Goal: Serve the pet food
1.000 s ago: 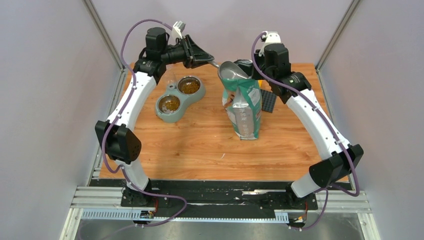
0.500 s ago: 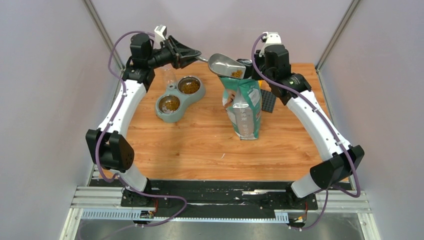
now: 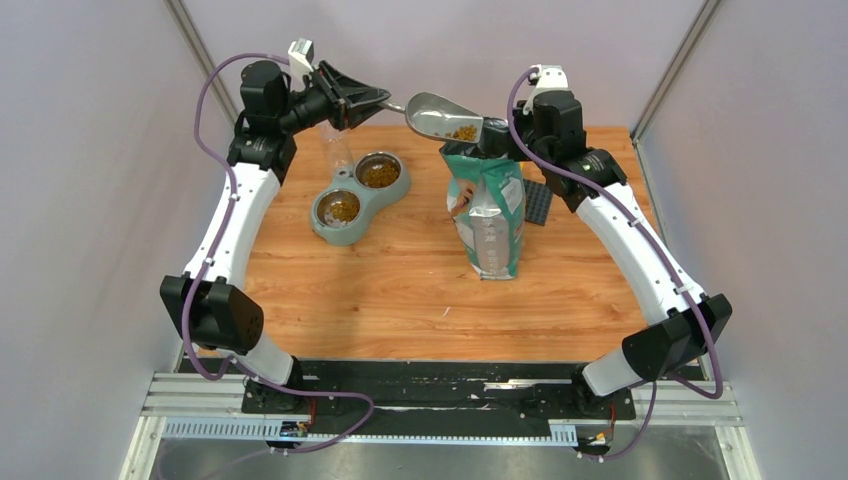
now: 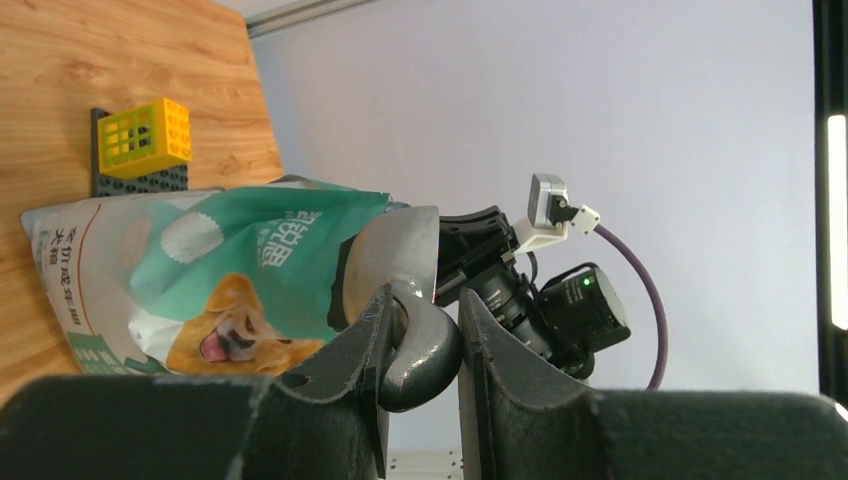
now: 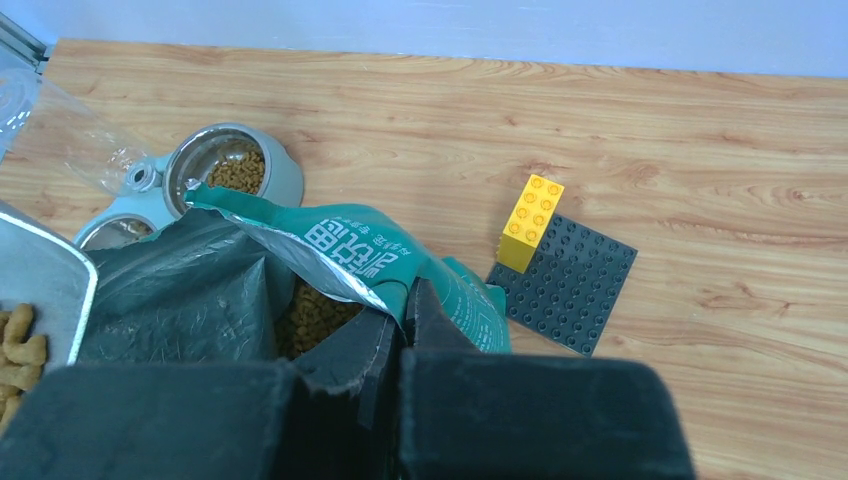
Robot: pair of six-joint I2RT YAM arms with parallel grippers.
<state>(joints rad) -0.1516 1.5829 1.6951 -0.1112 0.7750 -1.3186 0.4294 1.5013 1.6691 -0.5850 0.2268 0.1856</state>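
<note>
The left gripper (image 4: pixel 425 310) clamps the scoop (image 3: pixel 432 112), with kibble (image 3: pixel 462 131) inside, beside the bag (image 3: pixel 490 220); the right gripper (image 5: pixel 405 305) pinches the bag's rim.

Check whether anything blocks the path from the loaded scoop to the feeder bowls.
Nothing visible does. The left gripper holds the scoop, with pet food in it, above the bag; only open air lies between it and the double bowl. The clear bottle stands left of that line.

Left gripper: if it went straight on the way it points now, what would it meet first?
The left gripper holds the scoop, bowl leading with pet food in it. That bowl would probably reach the right gripper, pinching the bag rim, first; depth is unclear.
</note>
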